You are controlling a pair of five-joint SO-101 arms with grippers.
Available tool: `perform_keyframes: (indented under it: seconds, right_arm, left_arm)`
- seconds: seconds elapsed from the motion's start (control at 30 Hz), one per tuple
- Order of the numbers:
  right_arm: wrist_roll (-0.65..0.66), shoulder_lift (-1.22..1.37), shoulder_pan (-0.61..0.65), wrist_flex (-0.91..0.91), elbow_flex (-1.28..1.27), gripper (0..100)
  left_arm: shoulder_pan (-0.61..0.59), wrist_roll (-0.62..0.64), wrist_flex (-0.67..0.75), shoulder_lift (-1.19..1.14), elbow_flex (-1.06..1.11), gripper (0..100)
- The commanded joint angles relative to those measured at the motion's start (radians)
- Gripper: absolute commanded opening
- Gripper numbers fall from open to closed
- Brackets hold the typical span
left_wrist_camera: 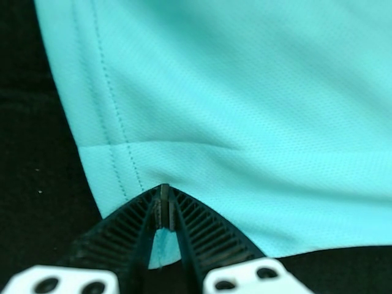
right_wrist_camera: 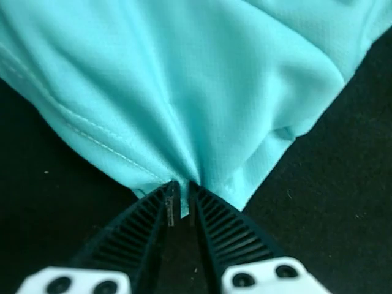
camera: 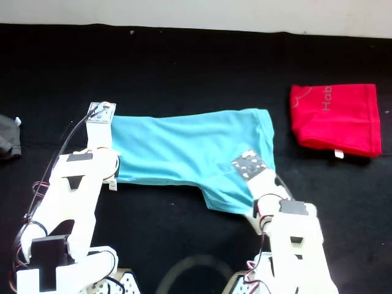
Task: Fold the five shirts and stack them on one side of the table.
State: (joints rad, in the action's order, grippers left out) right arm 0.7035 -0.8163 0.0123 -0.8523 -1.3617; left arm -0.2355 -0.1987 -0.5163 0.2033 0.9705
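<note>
- Left gripper (left_wrist_camera: 164, 191): jaws closed together on the hemmed edge of the teal shirt (left_wrist_camera: 245, 110), with a sliver of cloth showing between them.
- Right gripper (right_wrist_camera: 179, 190): jaws pinched on a gathered fold at the shirt's edge, beside a stitched seam. Cloth puckers away from the tips.
- Teal shirt spread across the middle of the black table (camera: 184, 55), part-folded into a long band, one flap hanging toward the arms on the right (sleeve or body corner, cannot tell).
- Step judged: mid-fold of the teal shirt. Folded red shirt (camera: 335, 117) lies apart at the table's right side, likely the start of the stack.
- Next move probably calls for opening the right gripper to release its fold, while the left stays still and keeps its hold.
- Room: bare black surface beyond the shirt and between it and the red one. Dark garment (camera: 7, 138) at the far left edge, well apart. Near side crowded by the arm bases.
</note>
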Motion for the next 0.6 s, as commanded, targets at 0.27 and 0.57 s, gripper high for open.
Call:
perform_keyframes:
  seconds: [0.27, 0.57]
  right_arm:
    - [-0.094, -0.002, -0.019, -0.166, 0.375, 5.1]
    - [-0.219, 0.004, 0.236, -0.177, 0.351, 5.3]
  left_arm:
    - [-0.010, -0.002, 0.021, 0.008, 0.002, 1]
    - [-0.010, -0.002, 0.021, 0.008, 0.002, 1]
